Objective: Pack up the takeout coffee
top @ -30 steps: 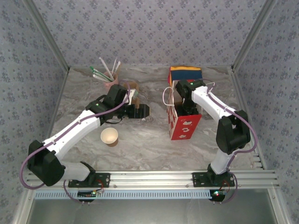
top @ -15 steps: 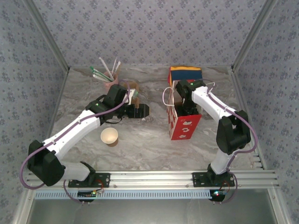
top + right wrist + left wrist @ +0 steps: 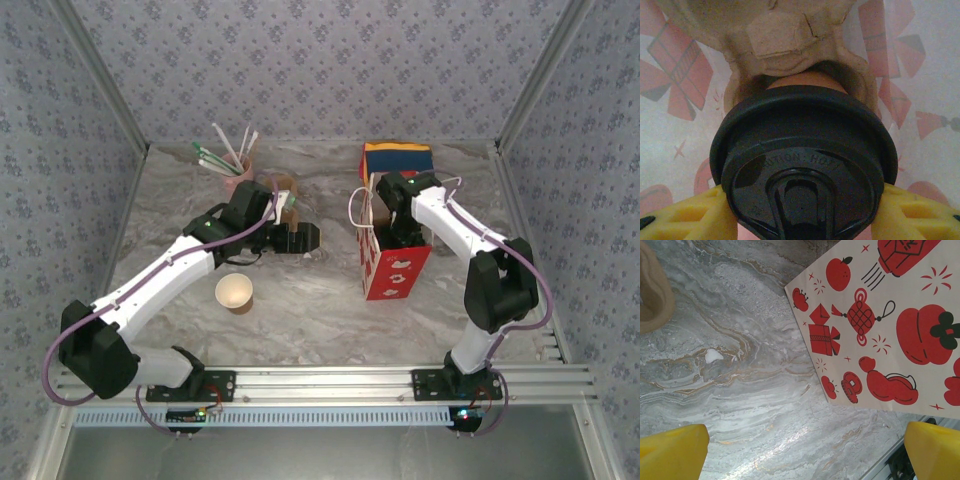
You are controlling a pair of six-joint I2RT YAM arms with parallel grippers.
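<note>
The takeout coffee's black lid [image 3: 802,150] looms close in the right wrist view, with a strip of its tan-brown cup above it. The cup sits in a hollow of a pulp tray [image 3: 785,40] inside the red printed paper bag [image 3: 395,268]. My right gripper [image 3: 802,210] is shut on the cup, one yellow finger [image 3: 685,220] pressing each side of the lid. From above, my right arm reaches down into the bag's open top. My left gripper [image 3: 303,238] hovers open over the marble left of the bag [image 3: 890,325], holding nothing.
A lidless paper cup [image 3: 235,293] stands near the left arm. A pink cup of straws [image 3: 236,172] and a brown pulp tray stand at the back left. A blue, yellow and red box [image 3: 397,158] sits right behind the bag.
My right wrist has stayed still over the bag. The left arm has stayed put.
</note>
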